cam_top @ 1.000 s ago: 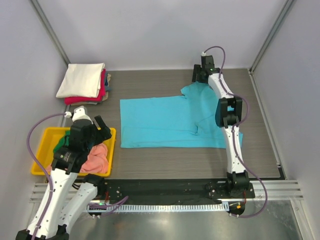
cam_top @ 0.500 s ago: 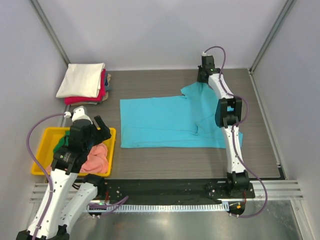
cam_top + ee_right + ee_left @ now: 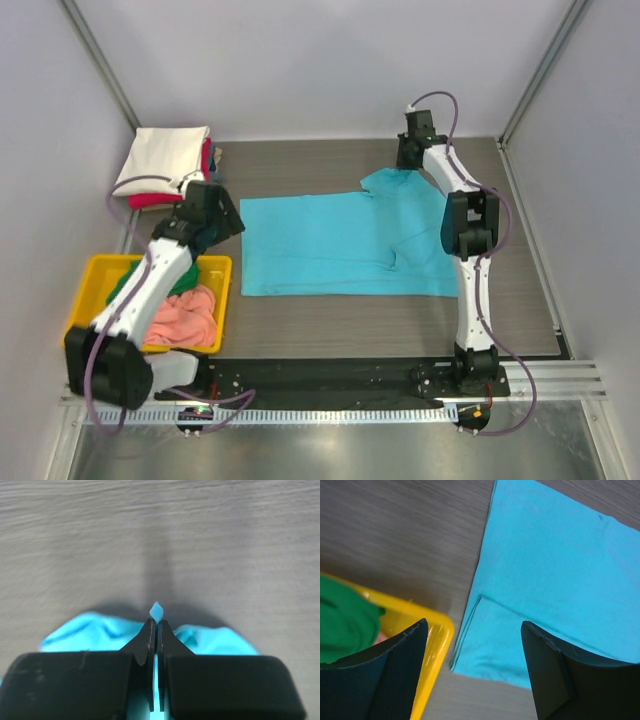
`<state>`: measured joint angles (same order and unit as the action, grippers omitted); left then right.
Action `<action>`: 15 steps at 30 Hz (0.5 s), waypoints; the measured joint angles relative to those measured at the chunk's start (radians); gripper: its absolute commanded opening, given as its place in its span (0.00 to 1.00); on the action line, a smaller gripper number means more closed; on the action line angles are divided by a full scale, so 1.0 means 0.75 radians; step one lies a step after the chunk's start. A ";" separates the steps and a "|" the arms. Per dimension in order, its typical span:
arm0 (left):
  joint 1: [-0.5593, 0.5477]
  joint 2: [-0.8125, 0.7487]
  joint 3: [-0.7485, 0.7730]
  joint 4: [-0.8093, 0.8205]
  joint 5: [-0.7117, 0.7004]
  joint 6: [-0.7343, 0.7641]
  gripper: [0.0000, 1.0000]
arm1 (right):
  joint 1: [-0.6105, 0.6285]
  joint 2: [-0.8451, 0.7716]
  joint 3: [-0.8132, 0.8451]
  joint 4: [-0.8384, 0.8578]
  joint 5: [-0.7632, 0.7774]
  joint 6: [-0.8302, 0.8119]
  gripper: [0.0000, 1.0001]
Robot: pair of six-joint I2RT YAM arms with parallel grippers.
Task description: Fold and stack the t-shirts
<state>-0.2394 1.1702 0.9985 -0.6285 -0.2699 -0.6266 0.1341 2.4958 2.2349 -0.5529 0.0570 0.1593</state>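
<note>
An edge of the turquoise t-shirt [image 3: 320,245] is pinched in the closed right gripper [image 3: 156,623] for folding, and the corner below the wide-open left gripper [image 3: 474,625] should probably be gripped next.

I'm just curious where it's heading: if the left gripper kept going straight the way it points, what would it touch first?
Probably the turquoise t-shirt, at its left edge near a corner, framed by the open left gripper. Bare table lies right beside it, so that is uncertain.

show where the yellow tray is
In the top view the yellow tray sits at the near left, just left of the spread turquoise t-shirt and in front of the folded stack.
</note>
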 measured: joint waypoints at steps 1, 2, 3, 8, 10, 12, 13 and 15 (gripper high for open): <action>0.001 0.117 0.048 0.042 -0.001 -0.010 0.75 | 0.003 -0.066 -0.067 0.011 -0.009 0.005 0.01; 0.002 0.211 0.087 0.080 -0.004 -0.020 0.73 | 0.007 -0.119 -0.114 0.012 -0.015 0.008 0.01; 0.006 0.312 0.135 0.116 -0.005 -0.028 0.71 | 0.011 -0.176 -0.163 0.017 -0.021 0.012 0.01; 0.080 0.805 0.447 0.227 0.031 -0.027 0.63 | 0.026 -0.483 -0.397 0.074 -0.084 0.075 0.01; 0.110 0.969 0.568 0.249 0.042 -0.024 0.60 | 0.028 -0.595 -0.494 0.105 -0.127 0.109 0.01; 0.129 1.099 0.674 0.247 0.047 -0.019 0.60 | 0.030 -0.702 -0.593 0.133 -0.175 0.149 0.01; 0.134 1.152 0.718 0.247 0.051 -0.016 0.60 | 0.030 -0.747 -0.640 0.149 -0.198 0.168 0.01; 0.141 1.242 0.801 0.232 0.052 -0.008 0.60 | 0.030 -0.810 -0.707 0.159 -0.230 0.194 0.01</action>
<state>-0.1337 2.1014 1.5990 -0.4545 -0.2306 -0.6327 0.1562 1.8885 1.7046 -0.4335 -0.1158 0.3050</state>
